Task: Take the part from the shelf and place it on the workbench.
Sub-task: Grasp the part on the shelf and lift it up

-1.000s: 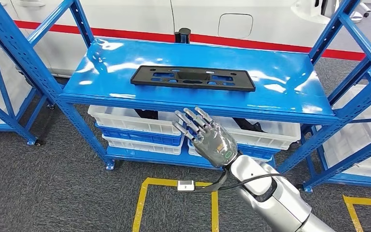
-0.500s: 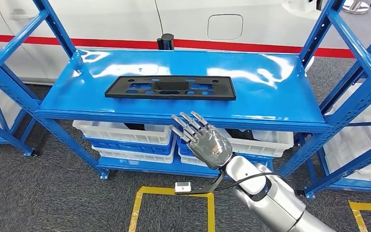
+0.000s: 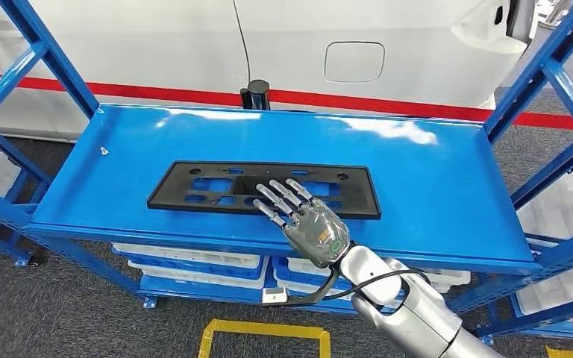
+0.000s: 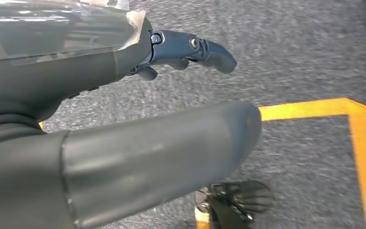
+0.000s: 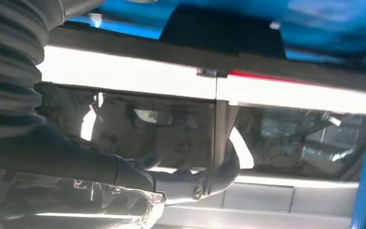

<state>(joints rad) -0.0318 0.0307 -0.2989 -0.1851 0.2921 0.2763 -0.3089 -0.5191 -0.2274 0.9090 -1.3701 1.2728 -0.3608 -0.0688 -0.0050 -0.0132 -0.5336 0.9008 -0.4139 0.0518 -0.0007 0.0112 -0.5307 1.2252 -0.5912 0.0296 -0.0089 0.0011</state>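
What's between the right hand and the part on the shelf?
Nothing, in the head view: the right hand, fingers spread, reaches over the black part on the blue shelf, fingertips across its near edge. Whether they touch it, I cannot tell.

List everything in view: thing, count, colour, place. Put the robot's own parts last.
Part: one, black, flat with cut-outs, lying on the top board of the shelf.
Shelf: one in front, blue metal, with blue uprights on both sides.
Bins: several, white and blue, stacked on the lower level; exact count hidden.
Vehicle body: one, white, behind the shelf and a red barrier belt.
Post: one, black, behind the shelf's back edge.
Floor tape: yellow lines on grey carpet.
Right robot hand: one, grey, fingers apart, over the part's near edge; contact unclear.
Left robot hand: one, dark grey, hanging above the floor, holding nothing.
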